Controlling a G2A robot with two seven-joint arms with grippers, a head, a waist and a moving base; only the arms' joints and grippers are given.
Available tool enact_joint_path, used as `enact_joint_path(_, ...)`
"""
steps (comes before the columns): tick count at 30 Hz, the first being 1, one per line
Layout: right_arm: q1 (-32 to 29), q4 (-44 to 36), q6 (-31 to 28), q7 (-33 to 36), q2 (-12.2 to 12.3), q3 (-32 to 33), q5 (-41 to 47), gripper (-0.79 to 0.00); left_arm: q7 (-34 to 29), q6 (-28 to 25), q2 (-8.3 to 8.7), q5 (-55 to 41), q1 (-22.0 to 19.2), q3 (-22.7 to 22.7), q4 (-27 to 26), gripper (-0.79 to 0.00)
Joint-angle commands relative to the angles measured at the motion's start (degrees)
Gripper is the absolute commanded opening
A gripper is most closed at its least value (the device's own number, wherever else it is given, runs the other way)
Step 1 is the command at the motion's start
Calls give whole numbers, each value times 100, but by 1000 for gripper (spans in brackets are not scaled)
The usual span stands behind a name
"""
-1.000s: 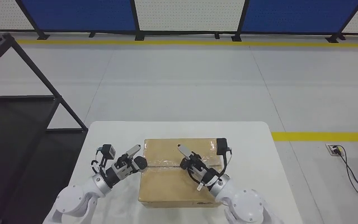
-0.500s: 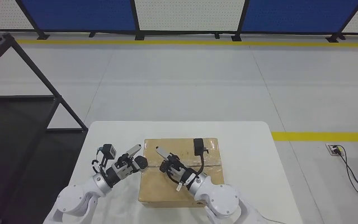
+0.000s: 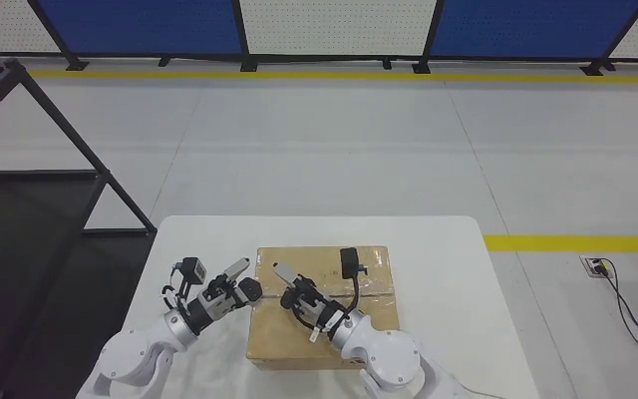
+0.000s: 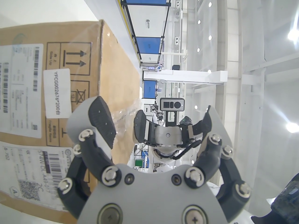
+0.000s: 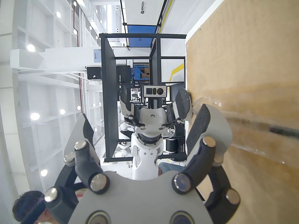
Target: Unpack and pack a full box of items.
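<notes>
Left jaws and right jaws, open and empty, flank the tape (image 5: 252,122) worth gripping on the stiff, likely heavy box (image 3: 309,261).

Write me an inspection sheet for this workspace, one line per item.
Surface: white table, carrying the box.
Job's things: cardboard box, shut, clear tape along the top seam.
Clutter: nothing seen.
Pincers: left pincer open at the box's left edge; right pincer open over the box top, one finger by the tape.
Cables: black cable looping on the right arm; floor cord from a socket.
Surroundings: blue and white panels, yellow floor line, black frame.
</notes>
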Motion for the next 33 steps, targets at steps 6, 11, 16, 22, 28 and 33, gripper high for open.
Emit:
enact_joint_path(6, 266, 343, 329, -230, -135, -133, 26, 0, -36, -5, 19, -29, 50, -63, -6, 0)
enact_joint_path(11, 228, 339, 389, -275, -168, -100, -53, 0, -48, -7, 25, -46, 63, -56, -34, 0)
enact_joint_path(16, -18, 99, 426, -338, -144, 51, -208, 0, -1, 9, 15, -55, 36, 34, -89, 0)
enact_joint_path(22, -394, -235, 473, -404, -74, 411, -378, 0, 16, 27, 17, -38, 11, 67, -83, 0)
enact_joint_path(28, -691, -451, 544, -387, -17, 772, -417, 0, 30, 31, 22, -25, 5, 74, -78, 0)
enact_joint_path(33, -891, -578, 585, -349, 20, 1033, -425, 0, 31, -2, 32, -82, 23, 19, -89, 0)
